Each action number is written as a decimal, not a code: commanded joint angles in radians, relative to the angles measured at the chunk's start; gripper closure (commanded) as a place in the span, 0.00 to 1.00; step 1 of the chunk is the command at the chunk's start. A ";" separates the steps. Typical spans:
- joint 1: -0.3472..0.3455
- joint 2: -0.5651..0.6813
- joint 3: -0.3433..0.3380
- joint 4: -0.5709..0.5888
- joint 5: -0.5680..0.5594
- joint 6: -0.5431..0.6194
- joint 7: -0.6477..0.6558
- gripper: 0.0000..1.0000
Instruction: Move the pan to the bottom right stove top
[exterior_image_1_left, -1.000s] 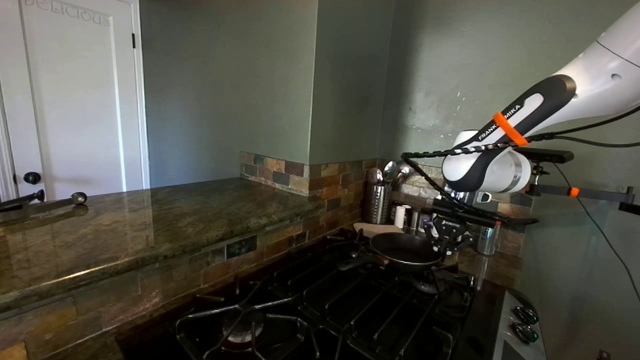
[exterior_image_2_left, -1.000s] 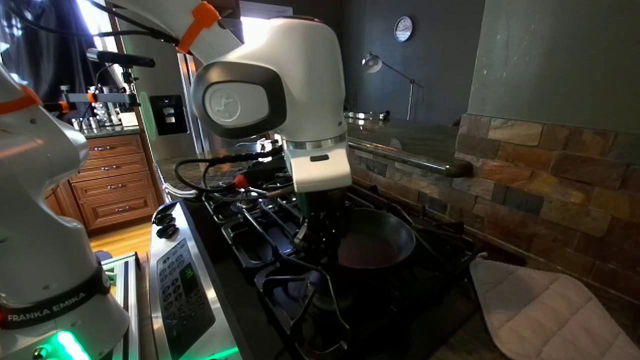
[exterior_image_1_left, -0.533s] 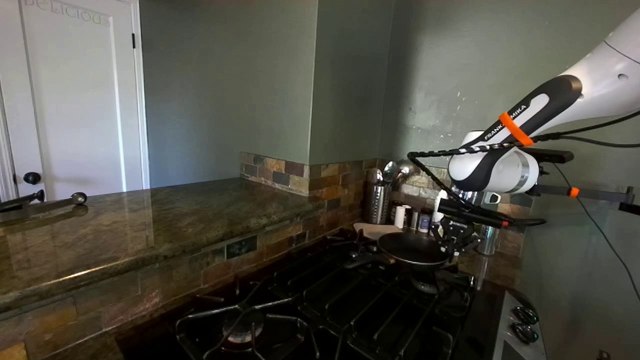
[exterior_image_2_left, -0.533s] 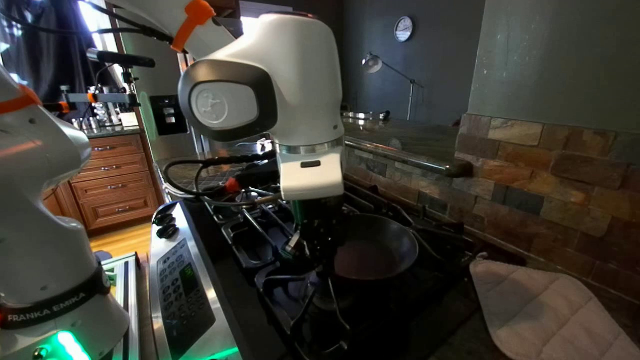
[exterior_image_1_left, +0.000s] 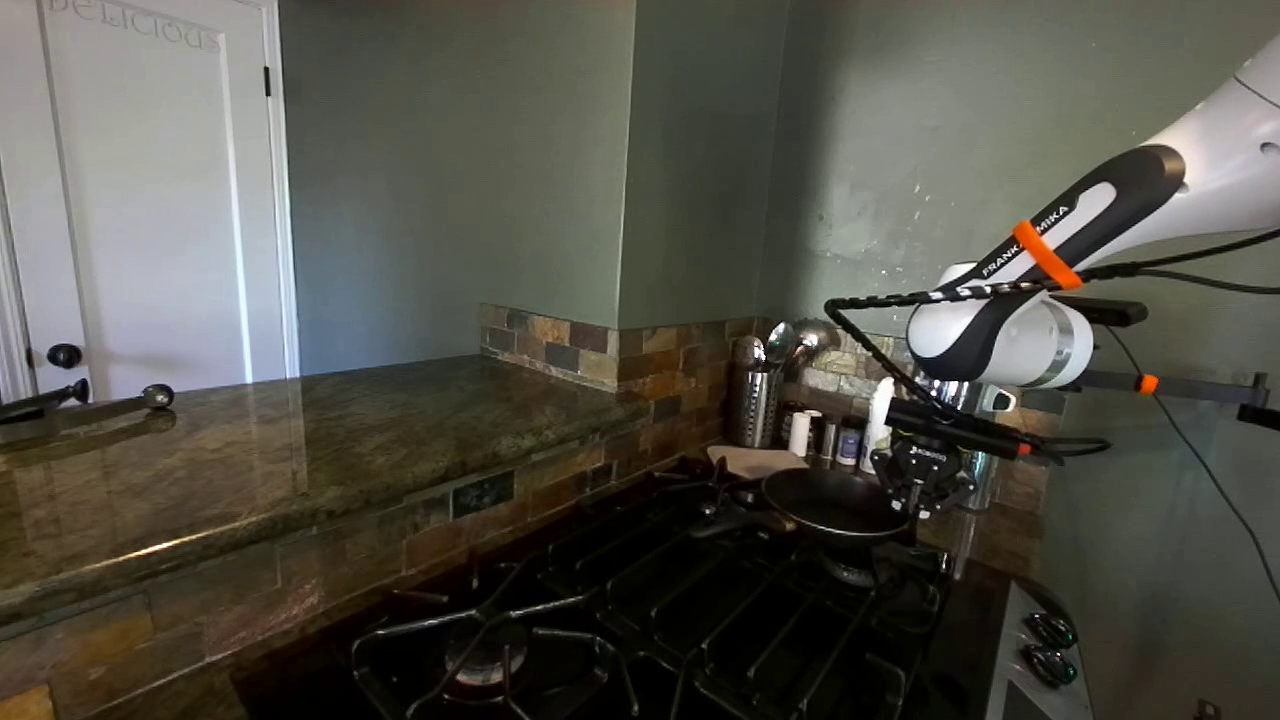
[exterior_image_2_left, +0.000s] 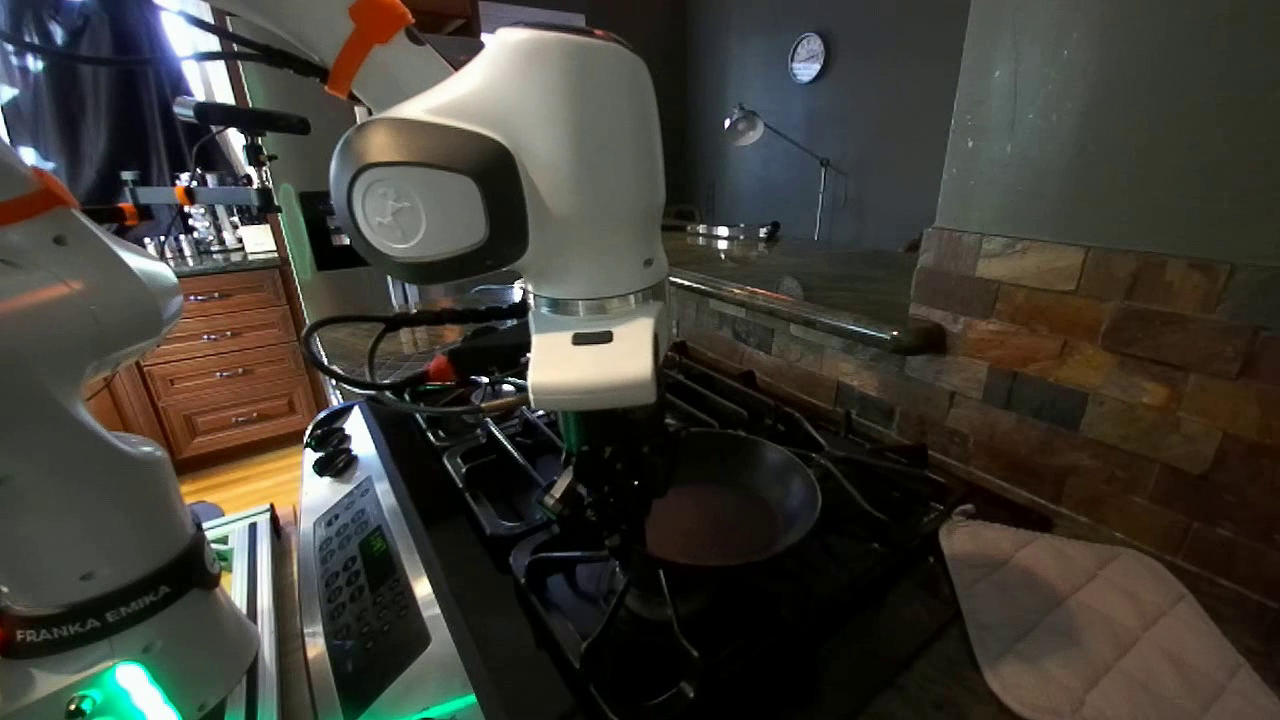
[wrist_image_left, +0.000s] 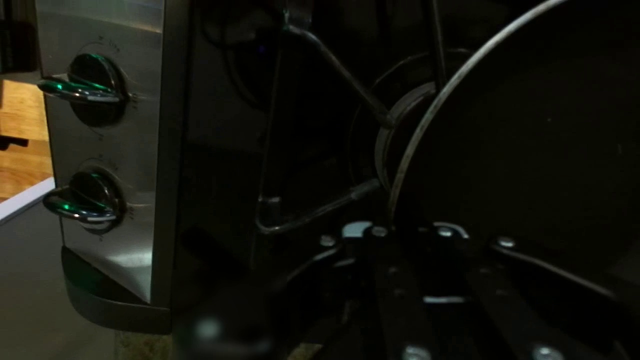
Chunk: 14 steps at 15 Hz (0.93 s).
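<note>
The gripper (wrist_image_left: 407, 231) pinches the pan (exterior_image_1_left: 835, 503) by 1 edge, and in the wrist view the pan covers only the right part of the bottom right burner (wrist_image_left: 384, 145). The step in hand, I judge, is to bring it left there, toward the 2 knobs (wrist_image_left: 95, 90), until it sits centred. Travel slowly, as the handle (exterior_image_1_left: 745, 519), pointing left in an exterior view, may swing. Keep it level, let the grate bars (wrist_image_left: 350, 76) take the weight, then let go. Whether the base touches them, I cannot tell.

One pan (exterior_image_2_left: 725, 525), one clock (exterior_image_2_left: 807, 58), one lamp (exterior_image_2_left: 743, 127), four drawers (exterior_image_2_left: 226, 334).
</note>
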 joint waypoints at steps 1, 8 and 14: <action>-0.015 -0.008 -0.013 -0.063 0.013 -0.044 0.002 0.97; -0.040 -0.017 -0.016 -0.081 0.027 -0.054 0.009 0.97; -0.048 -0.017 -0.010 -0.081 0.016 -0.079 0.011 0.97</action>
